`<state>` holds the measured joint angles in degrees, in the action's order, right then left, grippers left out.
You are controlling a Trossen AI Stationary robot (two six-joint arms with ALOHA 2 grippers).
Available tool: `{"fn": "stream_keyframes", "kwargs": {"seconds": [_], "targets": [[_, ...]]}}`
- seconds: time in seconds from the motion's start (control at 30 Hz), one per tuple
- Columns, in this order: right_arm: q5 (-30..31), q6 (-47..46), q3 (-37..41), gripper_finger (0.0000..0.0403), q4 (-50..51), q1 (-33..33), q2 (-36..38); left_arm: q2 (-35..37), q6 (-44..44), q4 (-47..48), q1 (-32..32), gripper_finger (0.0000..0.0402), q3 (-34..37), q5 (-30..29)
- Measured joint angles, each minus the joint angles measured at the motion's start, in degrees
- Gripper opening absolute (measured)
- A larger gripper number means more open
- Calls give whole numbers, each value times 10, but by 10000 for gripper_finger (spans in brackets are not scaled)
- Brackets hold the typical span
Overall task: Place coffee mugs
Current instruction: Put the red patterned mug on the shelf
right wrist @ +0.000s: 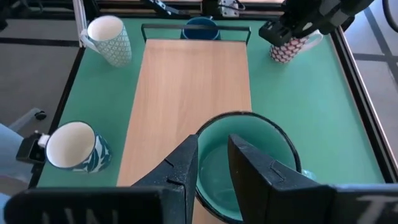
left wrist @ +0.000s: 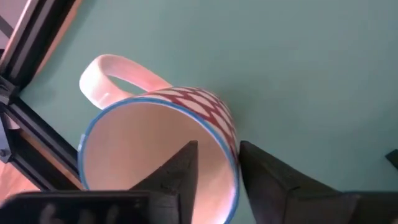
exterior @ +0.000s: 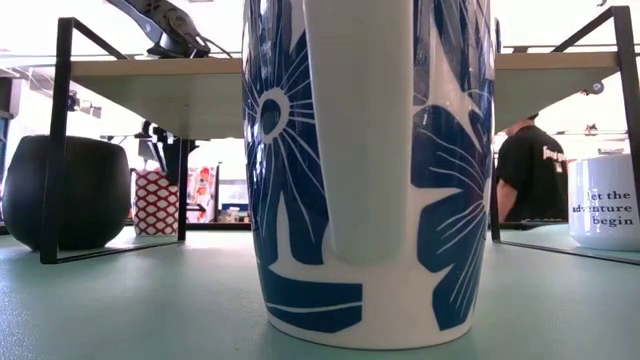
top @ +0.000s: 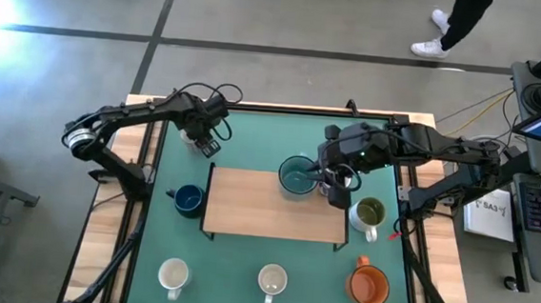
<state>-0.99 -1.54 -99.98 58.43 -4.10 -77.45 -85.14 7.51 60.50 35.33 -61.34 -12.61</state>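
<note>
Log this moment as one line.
left gripper: straddling red-patterned mug rim | right gripper: straddling teal mug rim on wooden shelf
</note>
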Motion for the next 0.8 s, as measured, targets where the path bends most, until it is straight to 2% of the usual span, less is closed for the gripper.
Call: {"fn": "stream_keyframes", "kwargs": {"seconds": [0.13, 0.2, 0.5, 0.63, 0.8], "targets": [[0, 0, 0, 76, 2, 0, 0, 2, -5, 1, 2, 25, 0, 4], [0, 0, 0, 78, 2, 0, 0, 3, -9, -1, 3, 9, 1, 8], [1, 6, 0, 72, 7, 0, 0, 19, -13, 26, 8, 5, -23, 14], [1, 6, 0, 69, 21, 0, 0, 30, -4, 50, 8, 3, -82, 14], [2, -22, 0, 68, 56, 0, 0, 31, 42, 111, -7, 2, -190, 23]]}}
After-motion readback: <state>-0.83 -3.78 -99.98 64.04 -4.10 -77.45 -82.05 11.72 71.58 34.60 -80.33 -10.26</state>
